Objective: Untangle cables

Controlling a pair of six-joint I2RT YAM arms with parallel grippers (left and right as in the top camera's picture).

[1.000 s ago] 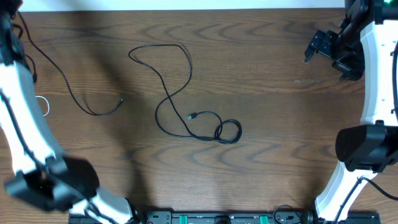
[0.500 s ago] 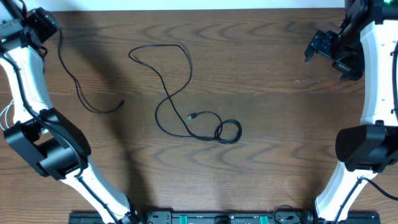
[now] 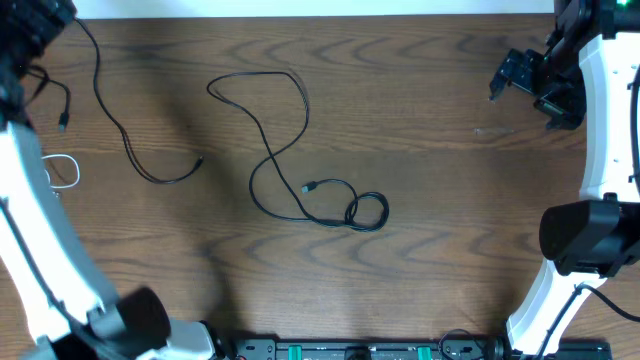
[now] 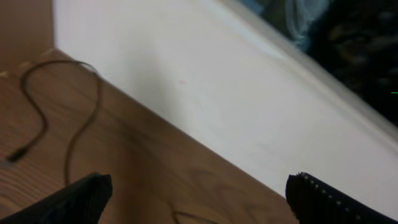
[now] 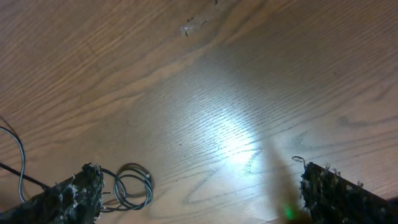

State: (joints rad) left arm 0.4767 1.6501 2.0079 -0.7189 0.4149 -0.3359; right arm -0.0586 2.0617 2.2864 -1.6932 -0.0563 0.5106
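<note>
Loose cables lying on a wooden worktop [image 3: 440, 160], with both pincers spread and holding nothing.

At the far left, the white cable [image 3: 62, 170] lies in a small loop near the worktop edge, just beside the left arm. The left pincer [image 4: 199, 186] hangs over the far left corner with its fingers [image 4: 81, 199] wide apart and nothing between them. From that corner the left black cable [image 3: 128, 150] runs down and curves to a free end, well apart from the white one. In the middle, the central black cable [image 3: 270, 155] winds from a wide bend down to a small coil, its plug end [image 3: 307, 187] lying just beside the coil. At the far right, the right pincer [image 5: 200, 174] hovers above bare wood, its jaws wide open and clear of every cable.
</note>
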